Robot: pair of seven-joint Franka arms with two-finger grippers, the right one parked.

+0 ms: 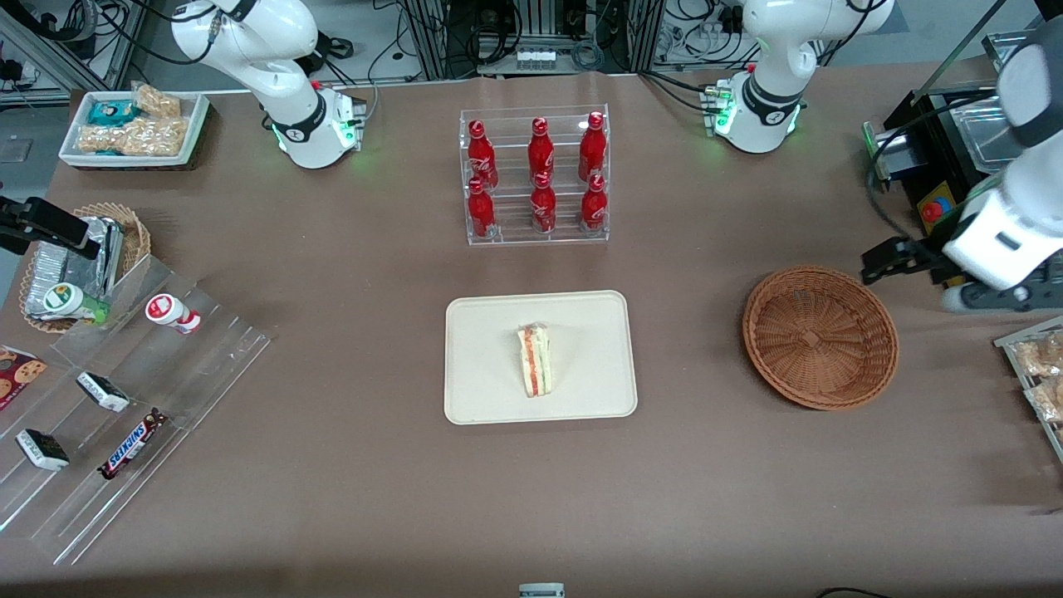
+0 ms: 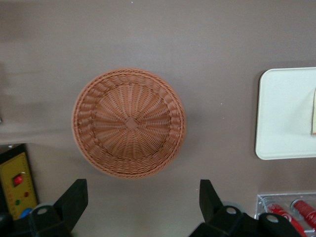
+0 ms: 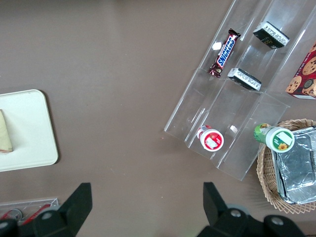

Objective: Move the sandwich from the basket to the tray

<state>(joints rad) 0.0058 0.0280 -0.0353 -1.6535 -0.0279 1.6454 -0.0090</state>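
The sandwich [image 1: 537, 360] lies on the tray [image 1: 482, 365] at the bench's [image 1: 349, 498] middle — well apart from the basket [image 1: 820, 336]. The claw [image 2: 142, 205] hangs above the bench just beside the basket, fingers [image 2: 74, 197] spread, holding nothing.

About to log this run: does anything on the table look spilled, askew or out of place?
Nothing stands out. The sandwich lies intact on the tray; the wicker basket sits empty and upright. The claw is open, holding nothing, up above the table beside the basket.
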